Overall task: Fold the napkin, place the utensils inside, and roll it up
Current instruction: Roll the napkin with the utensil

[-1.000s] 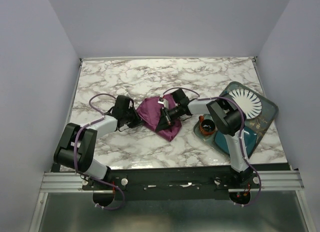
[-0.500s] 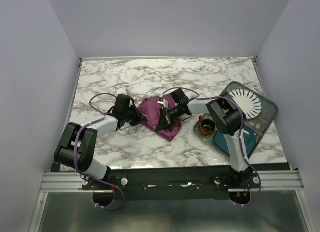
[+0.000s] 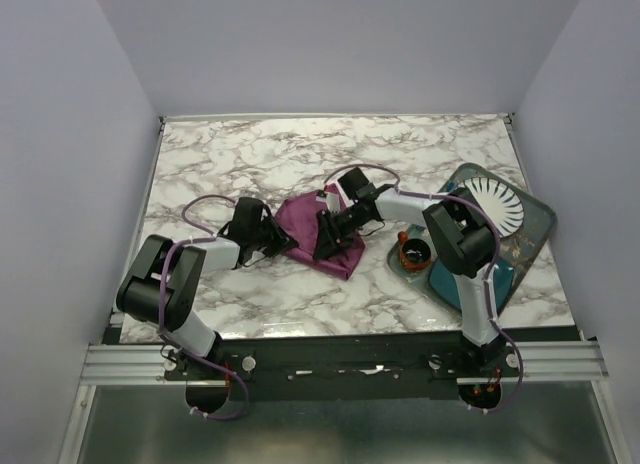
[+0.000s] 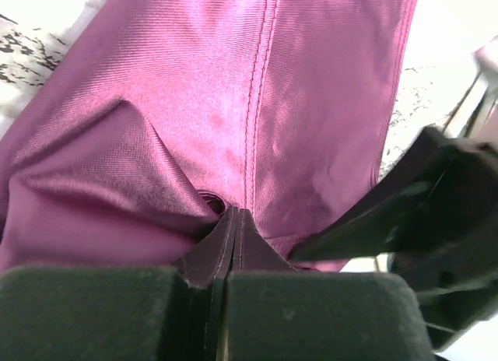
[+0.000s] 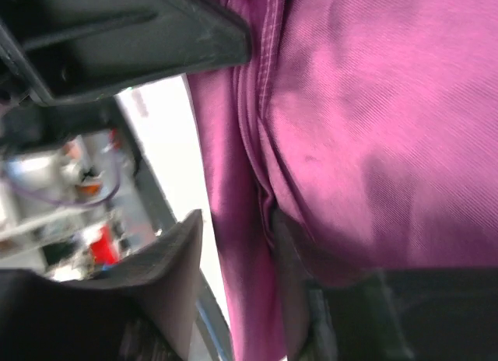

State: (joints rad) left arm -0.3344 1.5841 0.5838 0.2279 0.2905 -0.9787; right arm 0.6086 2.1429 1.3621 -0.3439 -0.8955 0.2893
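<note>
The plum-purple napkin (image 3: 335,246) lies bunched and folded at the middle of the marble table. My left gripper (image 3: 288,245) lies low at the napkin's left edge. In the left wrist view it (image 4: 236,218) is shut, its tips flush together and pushed against a crease of the napkin (image 4: 257,104), with no cloth seen between them. My right gripper (image 3: 323,244) reaches in from the right and stands open (image 5: 233,229). A hanging fold of the napkin (image 5: 366,120) runs between its fingers (image 5: 167,275). The utensils are hidden.
At the right of the table lies a teal-blue mat (image 3: 528,246) with a white ribbed plate (image 3: 494,206) on it. A small orange-rimmed dark cup (image 3: 412,252) stands at the mat's left edge, close to the right forearm. The two grippers are nearly touching.
The right gripper has opened, its fingers now apart around the cloth fold. The left gripper has stayed shut and come down a little lower at the napkin's edge.
</note>
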